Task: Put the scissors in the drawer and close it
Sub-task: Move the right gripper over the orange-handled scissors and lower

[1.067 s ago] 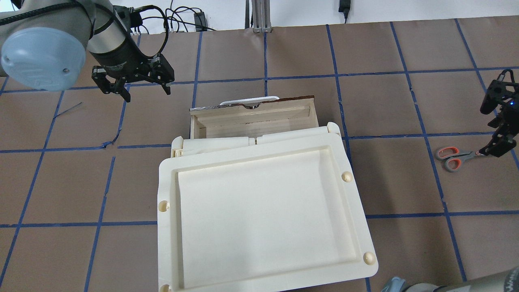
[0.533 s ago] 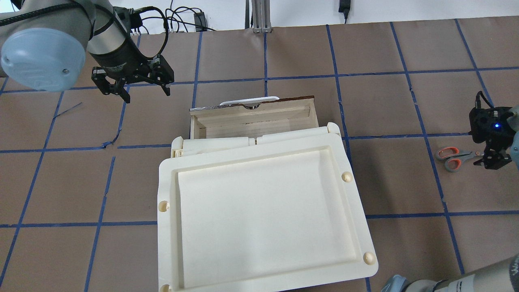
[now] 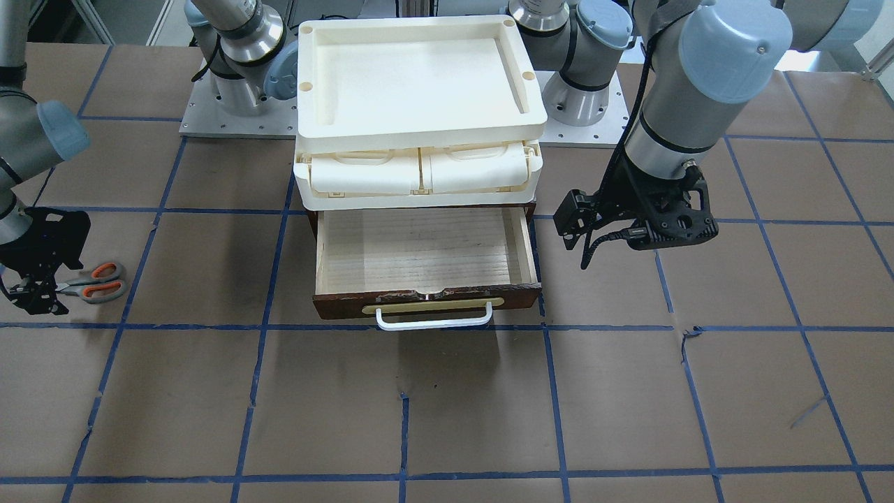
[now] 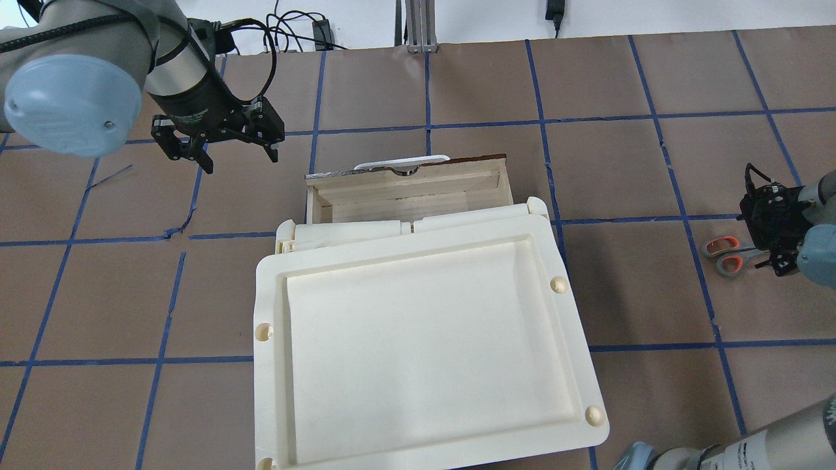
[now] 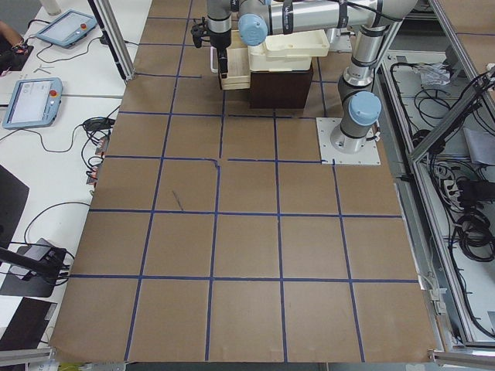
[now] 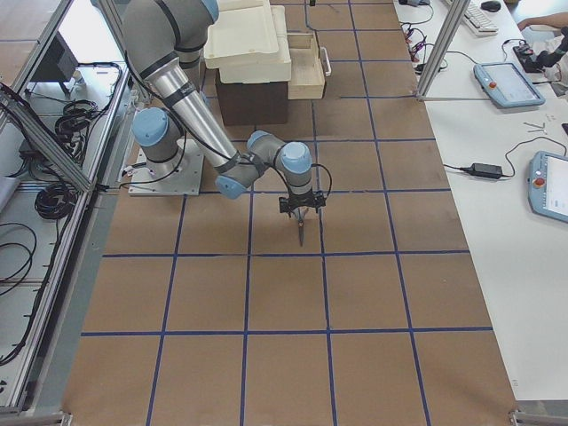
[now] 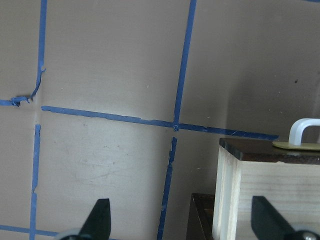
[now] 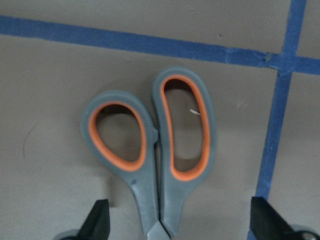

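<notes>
The scissors (image 4: 727,253) lie flat on the brown table at the far right, with grey handles lined in orange (image 8: 155,150); they also show in the front view (image 3: 94,281). My right gripper (image 4: 775,253) points down over their blades, open, a fingertip (image 8: 99,221) on each side of the shank just behind the loops. The drawer (image 4: 418,184) is pulled open and empty, showing its pale wood floor (image 3: 419,244) and white handle (image 3: 433,321). My left gripper (image 4: 240,156) hangs open and empty above the table, left of the drawer's front corner (image 7: 270,180).
A cream plastic organiser with a tray top (image 4: 274,391) sits over the drawer's cabinet and covers the drawer's rear half. Blue tape lines grid the brown table. Cables lie at the far edge (image 4: 287,32).
My right gripper has turned and come down over the scissors' blades. The left gripper has barely shifted. The scissors and drawer have not moved.
</notes>
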